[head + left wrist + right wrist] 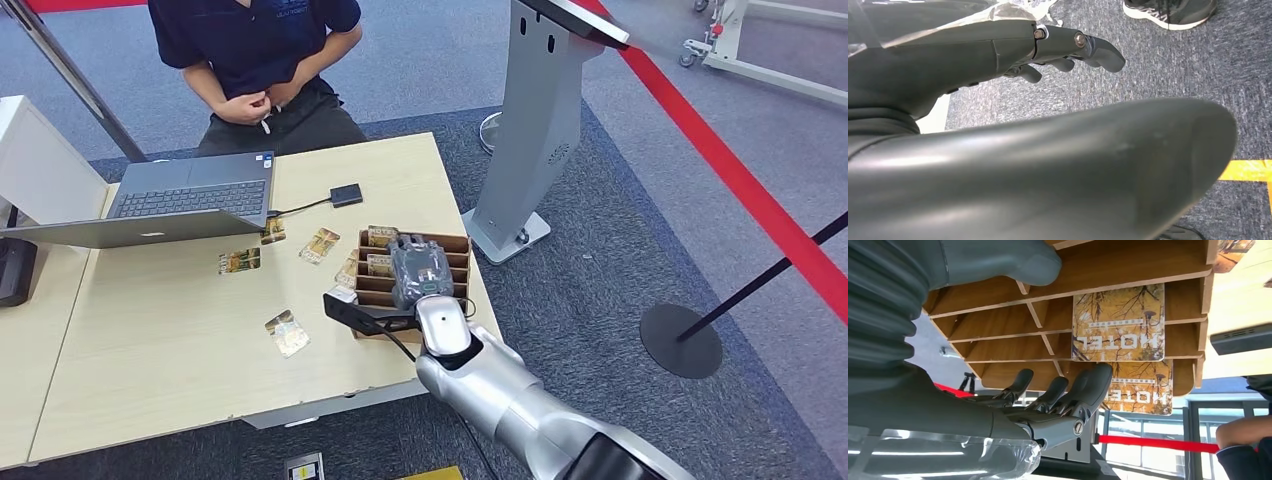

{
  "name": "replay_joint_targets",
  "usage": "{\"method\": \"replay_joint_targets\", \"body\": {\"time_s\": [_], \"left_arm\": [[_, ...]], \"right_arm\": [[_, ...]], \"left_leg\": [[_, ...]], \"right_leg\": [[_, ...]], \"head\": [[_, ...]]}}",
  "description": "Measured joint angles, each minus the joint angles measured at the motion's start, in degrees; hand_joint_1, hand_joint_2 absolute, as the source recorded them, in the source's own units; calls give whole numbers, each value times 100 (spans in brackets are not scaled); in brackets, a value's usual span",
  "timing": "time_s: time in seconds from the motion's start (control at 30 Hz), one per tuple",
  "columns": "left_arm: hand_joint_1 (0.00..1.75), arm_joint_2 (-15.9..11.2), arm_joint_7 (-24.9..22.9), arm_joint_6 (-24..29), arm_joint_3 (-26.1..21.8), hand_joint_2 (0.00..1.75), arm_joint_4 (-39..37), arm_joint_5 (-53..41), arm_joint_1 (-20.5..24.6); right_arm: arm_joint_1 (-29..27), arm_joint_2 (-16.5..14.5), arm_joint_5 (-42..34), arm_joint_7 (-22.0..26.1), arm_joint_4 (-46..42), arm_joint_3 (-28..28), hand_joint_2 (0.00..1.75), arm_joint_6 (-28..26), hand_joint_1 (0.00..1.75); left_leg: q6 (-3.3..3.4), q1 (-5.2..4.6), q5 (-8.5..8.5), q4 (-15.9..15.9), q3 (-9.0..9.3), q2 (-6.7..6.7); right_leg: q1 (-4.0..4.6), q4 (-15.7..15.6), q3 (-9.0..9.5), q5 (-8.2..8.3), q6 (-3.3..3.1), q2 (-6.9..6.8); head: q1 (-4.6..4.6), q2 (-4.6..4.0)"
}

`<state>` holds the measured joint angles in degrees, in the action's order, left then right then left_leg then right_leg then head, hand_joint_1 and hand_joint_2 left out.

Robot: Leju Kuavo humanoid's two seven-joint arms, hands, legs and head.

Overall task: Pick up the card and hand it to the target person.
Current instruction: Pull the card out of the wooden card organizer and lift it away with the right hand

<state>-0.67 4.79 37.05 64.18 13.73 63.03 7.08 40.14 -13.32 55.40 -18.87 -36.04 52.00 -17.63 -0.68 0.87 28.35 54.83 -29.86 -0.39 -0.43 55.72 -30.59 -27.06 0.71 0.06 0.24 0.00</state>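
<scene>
A slotted wooden card rack [372, 285] stands at the table's right edge, with hotel cards [380, 237] in its slots. My right hand [420, 270] hovers over the rack. In the right wrist view two yellow "HOTEL" cards [1118, 322] stand in the slots. The hand's fingers [1068, 395] spread just beside the farther card [1143, 390], with the thumb [1023, 260] apart on the other side, and the hand holds nothing. A seated person [255, 60] in a dark shirt is at the table's far side. My left hand [1058, 45] hangs over the carpet, fingers loosely extended and empty.
Several loose cards [287, 333] lie on the light wooden table [150, 350]. A laptop [190, 195] and a small black box [346, 195] sit toward the back. A grey kiosk stand [540, 120] rises right of the table, with a red barrier belt [740, 180] and a barrier post base [680, 340] beyond.
</scene>
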Motion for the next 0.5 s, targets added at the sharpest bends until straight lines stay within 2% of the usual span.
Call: {"method": "replay_joint_targets", "body": {"time_s": [0.5], "left_arm": [[0, 0, -19, 48, 0, 0, 0, 10, 0]], "right_arm": [[0, -45, -21, 56, 0, 0, 175, -7, 68]], "left_leg": [[0, 0, 0, 0, 0, 0]], "right_leg": [[0, 0, 0, 0, 0, 0]], "head": [[0, 0]]}}
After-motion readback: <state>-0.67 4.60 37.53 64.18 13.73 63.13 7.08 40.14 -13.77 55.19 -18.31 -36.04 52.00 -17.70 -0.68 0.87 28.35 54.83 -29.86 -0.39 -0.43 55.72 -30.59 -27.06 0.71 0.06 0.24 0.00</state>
